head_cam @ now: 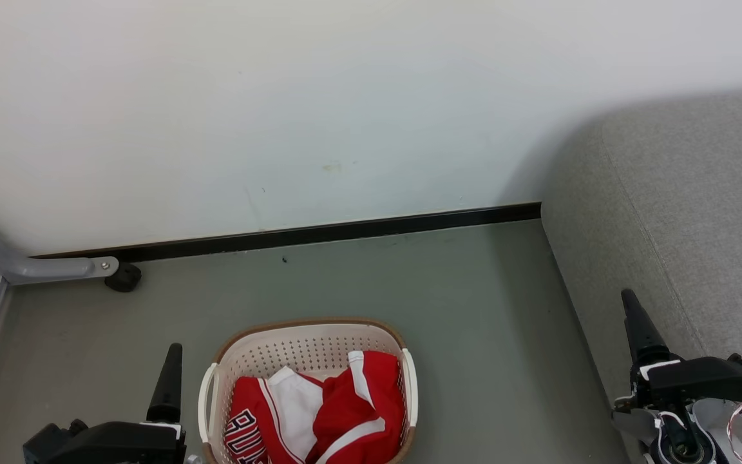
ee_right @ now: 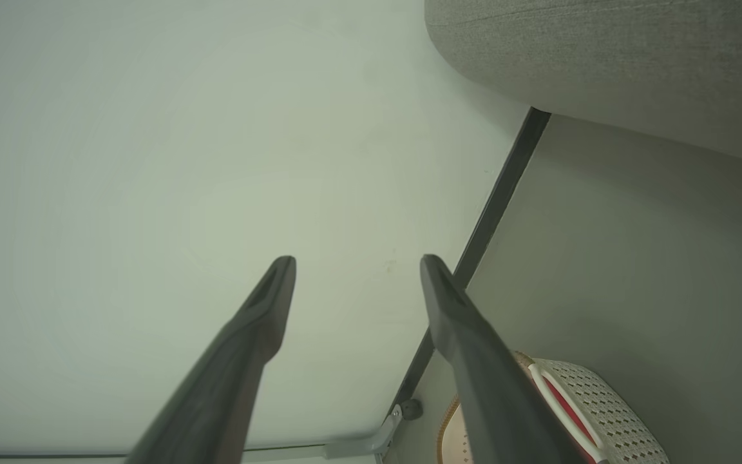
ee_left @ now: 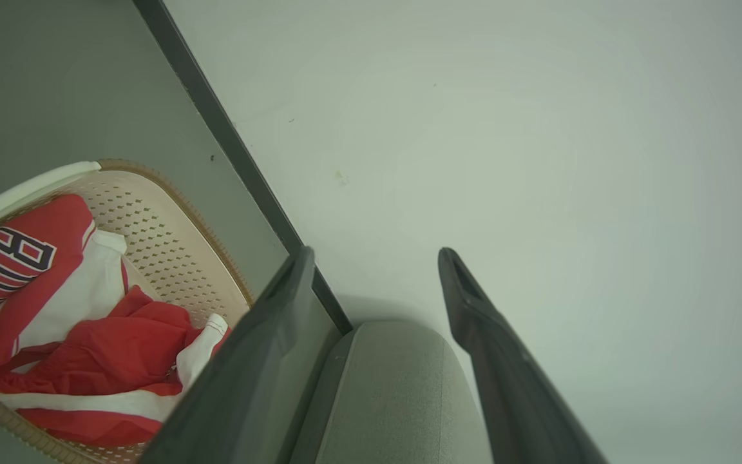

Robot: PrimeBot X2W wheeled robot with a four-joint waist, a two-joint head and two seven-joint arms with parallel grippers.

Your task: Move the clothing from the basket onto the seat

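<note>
The red and white clothing [head_cam: 319,412] lies crumpled inside the basket [head_cam: 310,338], which stands on the grey floor [head_cam: 474,309] near the wall [head_cam: 345,96]. The sofa [head_cam: 686,212] sits to the robot's right, apart from the basket. The left gripper [ee_left: 376,254] hangs just left of the basket, its fingers spread wide and holding nothing. The right gripper [ee_right: 356,261] hovers at the sofa's front edge, its fingers likewise spread and empty.

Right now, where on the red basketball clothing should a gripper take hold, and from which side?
Probably the bunched red fold on the clothing's right, approached from straight above: it stands highest, and the laundry basket's walls block sideways entry.
</note>
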